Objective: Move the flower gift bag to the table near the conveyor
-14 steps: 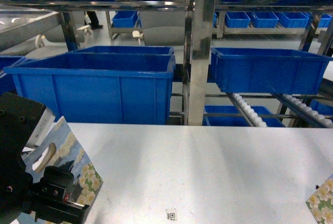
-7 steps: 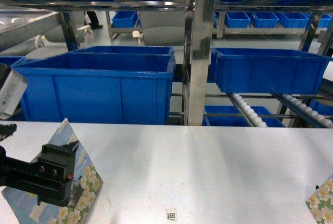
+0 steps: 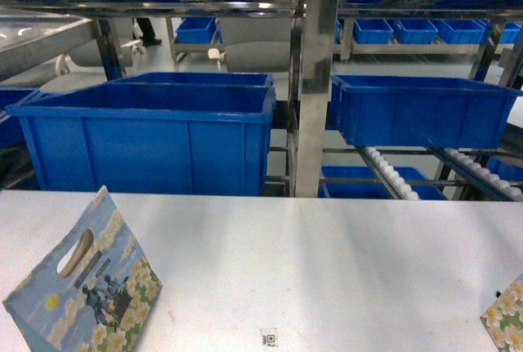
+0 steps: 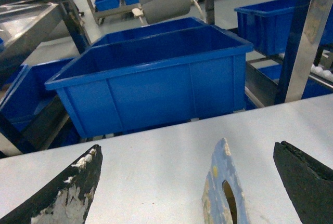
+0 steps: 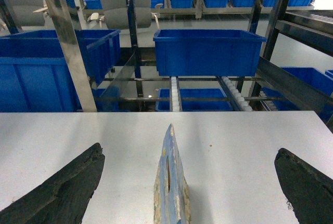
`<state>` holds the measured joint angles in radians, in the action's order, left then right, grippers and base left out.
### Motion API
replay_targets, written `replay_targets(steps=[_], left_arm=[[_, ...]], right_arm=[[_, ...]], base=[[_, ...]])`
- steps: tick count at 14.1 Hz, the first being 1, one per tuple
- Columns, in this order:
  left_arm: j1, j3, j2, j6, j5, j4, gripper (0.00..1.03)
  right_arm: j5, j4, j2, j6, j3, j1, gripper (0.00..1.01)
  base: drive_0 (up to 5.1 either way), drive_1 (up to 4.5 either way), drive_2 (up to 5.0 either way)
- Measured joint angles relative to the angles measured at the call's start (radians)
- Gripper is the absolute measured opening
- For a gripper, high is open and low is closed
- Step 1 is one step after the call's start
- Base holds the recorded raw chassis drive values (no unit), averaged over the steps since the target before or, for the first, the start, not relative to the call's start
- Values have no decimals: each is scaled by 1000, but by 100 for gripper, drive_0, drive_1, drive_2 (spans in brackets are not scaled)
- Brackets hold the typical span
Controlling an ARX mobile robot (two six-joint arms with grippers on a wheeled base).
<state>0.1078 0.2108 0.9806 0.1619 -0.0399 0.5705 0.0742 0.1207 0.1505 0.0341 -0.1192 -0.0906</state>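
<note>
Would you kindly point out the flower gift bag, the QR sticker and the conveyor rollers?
Flower gift bag [image 3: 86,282]: head view, printed front.
QR sticker [image 3: 269,337]: head view, sticker's middle.
Conveyor rollers [image 3: 391,174]: head view, white roller lane.

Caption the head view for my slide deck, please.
Flower gift bag standing on the table, blue bins and conveyor behind.

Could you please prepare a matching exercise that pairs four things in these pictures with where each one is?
Things:
1. flower gift bag
2. QR-code sticker
3. large blue bin
4. white rollers

Places:
A. on the rack behind the table's left half
B. standing at the table's near left
C. in steel rails below the right-hand bin
D. flat on the table near its front edge, centre

Pairs: 1-B, 2-D, 3-A, 4-C
</note>
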Motion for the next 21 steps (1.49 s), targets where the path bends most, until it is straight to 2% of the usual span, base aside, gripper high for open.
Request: replay_targets(steps=[3, 4, 6, 7, 8, 9, 10, 11, 12, 13, 14, 15, 21], left_arm=[[-101, -21, -308, -2, 77, -231, 98], [-160, -30, -426, -5, 114, -341, 98], [-307, -32, -676, -35, 227, -563, 98], [-319, -27, -713, -50, 230, -563, 98], [-317, -34, -708, -61, 241, -542, 95], [-291, -74, -727, -106, 220, -465, 84], [-264, -98, -760, -130, 197, -466, 71], [-239, -99, -812, -140, 175, -530, 57], [-144, -127, -891, -154, 70, -595, 44], [-97, -133, -918, -154, 58, -579, 31], [-105, -136, -918, -156, 39, -581, 19], [-109, -145, -922, -156, 39, -581, 4], [-108, -195, -971, -159, 40, -565, 2]], right_arm=[[0, 0, 0, 0, 0, 0, 98], [0, 0, 0, 0, 0, 0, 98], [0, 0, 0, 0, 0, 0, 98], [0, 0, 0, 0, 0, 0, 98], [-61, -93, -47, -8, 34, 54, 89], [-62, -114, -112, -20, 61, 95, 76], [-69, -115, -107, -27, 63, 96, 63], [-71, -114, -107, -27, 72, 90, 49], [-73, -121, -119, -27, 82, 90, 36], [-70, -108, -143, -30, 106, 90, 23], [-72, -114, -146, -31, 106, 90, 10], [-71, -116, -145, -33, 106, 90, 2], [-73, -115, -145, -34, 106, 90, 2]], base=[[0, 0, 0], [0, 0, 0], [0, 0, 0], [0, 0, 0], [0, 0, 0], [0, 0, 0], [0, 0, 0], [0, 0, 0], [0, 0, 0], [0, 0, 0], [0, 0, 0], [0, 0, 0], [0, 0, 0]])
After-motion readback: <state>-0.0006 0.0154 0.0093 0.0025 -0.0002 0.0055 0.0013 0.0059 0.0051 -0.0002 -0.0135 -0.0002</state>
